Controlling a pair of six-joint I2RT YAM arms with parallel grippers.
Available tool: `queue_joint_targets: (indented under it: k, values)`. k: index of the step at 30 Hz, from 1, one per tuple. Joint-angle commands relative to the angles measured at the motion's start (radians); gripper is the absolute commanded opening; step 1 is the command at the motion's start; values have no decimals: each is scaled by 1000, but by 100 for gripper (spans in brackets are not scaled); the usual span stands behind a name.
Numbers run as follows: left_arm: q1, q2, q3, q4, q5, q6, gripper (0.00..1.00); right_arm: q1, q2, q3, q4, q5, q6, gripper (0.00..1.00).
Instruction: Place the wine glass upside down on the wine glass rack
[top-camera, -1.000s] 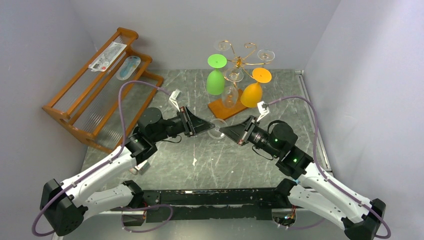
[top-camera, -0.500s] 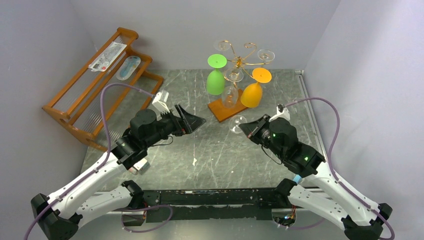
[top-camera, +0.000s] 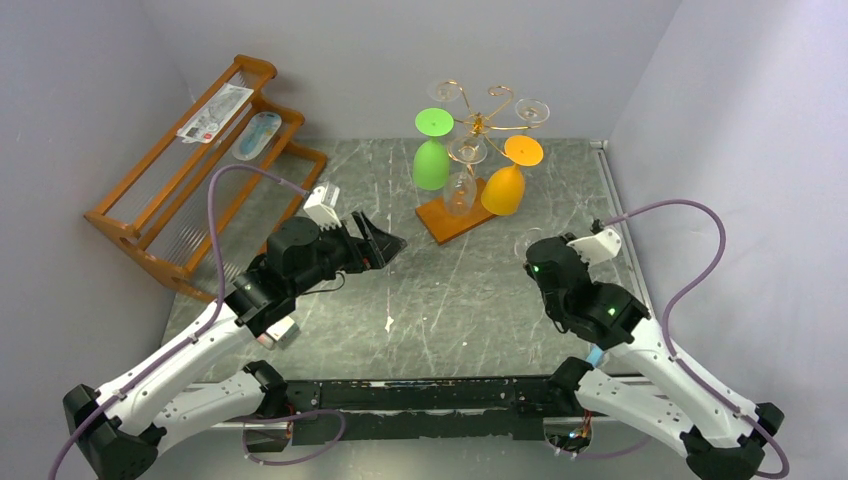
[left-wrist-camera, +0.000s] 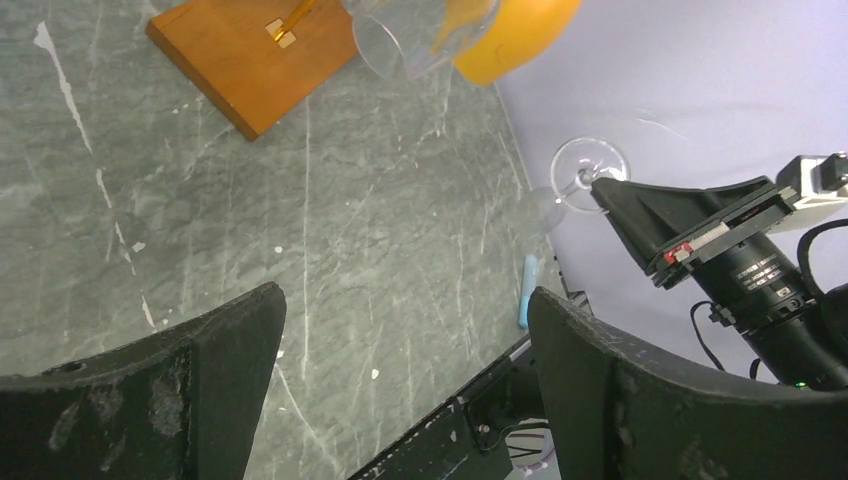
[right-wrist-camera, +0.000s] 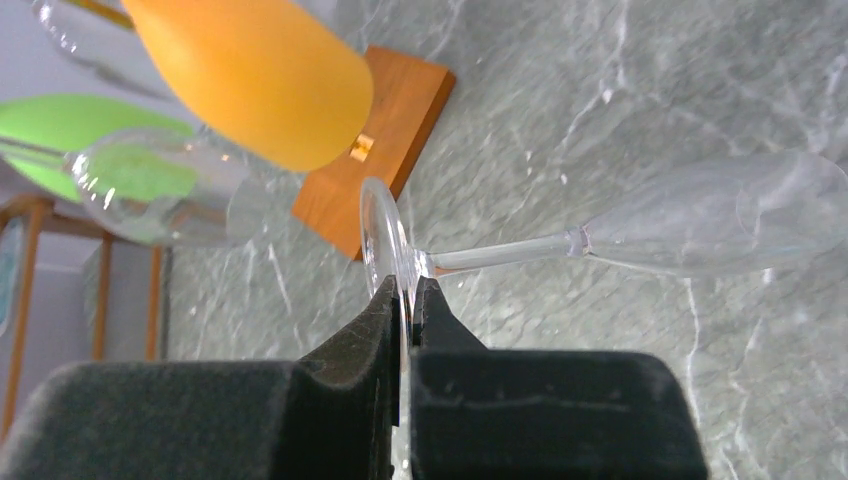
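Note:
The wine glass (right-wrist-camera: 700, 225) is clear, and my right gripper (right-wrist-camera: 408, 290) is shut on the rim of its round foot (right-wrist-camera: 385, 235). It hangs upside down above the table, foot up and bowl pointing down; it is faint in the top view (top-camera: 523, 244). The right gripper (top-camera: 537, 258) is right of the wine glass rack (top-camera: 480, 122), a gold wire stand on a brown wooden base (top-camera: 450, 218). From the rack hang a green glass (top-camera: 431, 162), an orange glass (top-camera: 503, 188) and a clear glass (top-camera: 460, 188). My left gripper (top-camera: 382, 240) stands open and empty, left of the rack (left-wrist-camera: 405, 300).
An orange-brown slatted shelf (top-camera: 190, 185) with packets on it stands at the back left. Grey walls close in on the left, back and right. The black base rail (top-camera: 420, 395) of the arms runs along the near edge.
My left gripper opened, let go of the wine glass and drew back to the left. The right gripper carried the glass to the right and turned it.

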Motion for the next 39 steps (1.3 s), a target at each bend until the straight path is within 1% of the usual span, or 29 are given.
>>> queue_joint_targets:
  k: [1,4,7,9,10,11,12,14,16,21,28,35,39]
  values:
    - [4,7,32,-31,-38,39,95,-29,18,8,100,170,-49,0]
    - [5,8,37,-32,-34,41,95,-76,21,3,179,177,-111,0]
    - [4,8,32,-3,-22,42,95,-176,20,-14,277,129,-199,0]
    - [4,10,27,11,-20,46,95,-275,23,-27,362,33,-256,0]
    - [5,13,26,15,-19,49,95,-348,35,-28,403,-16,-280,0]
    - [4,16,26,20,-16,54,95,-385,46,-21,428,-61,-297,0]
    - [4,20,28,21,-11,60,95,-454,76,-2,443,-111,-307,0]
    - [5,27,33,22,-4,71,95,-552,137,57,445,-201,-308,0]
    - [5,31,36,26,2,81,95,-617,196,104,478,-278,-311,0]
    - [4,23,22,53,29,84,94,-738,345,211,653,-435,-312,0]
    - [4,12,17,54,56,81,94,-853,555,382,874,-659,-309,0]
    - [4,15,20,60,79,83,94,-865,725,582,969,-925,-291,0]
    - [6,26,19,78,122,82,94,-865,813,677,1023,-1030,-253,0]
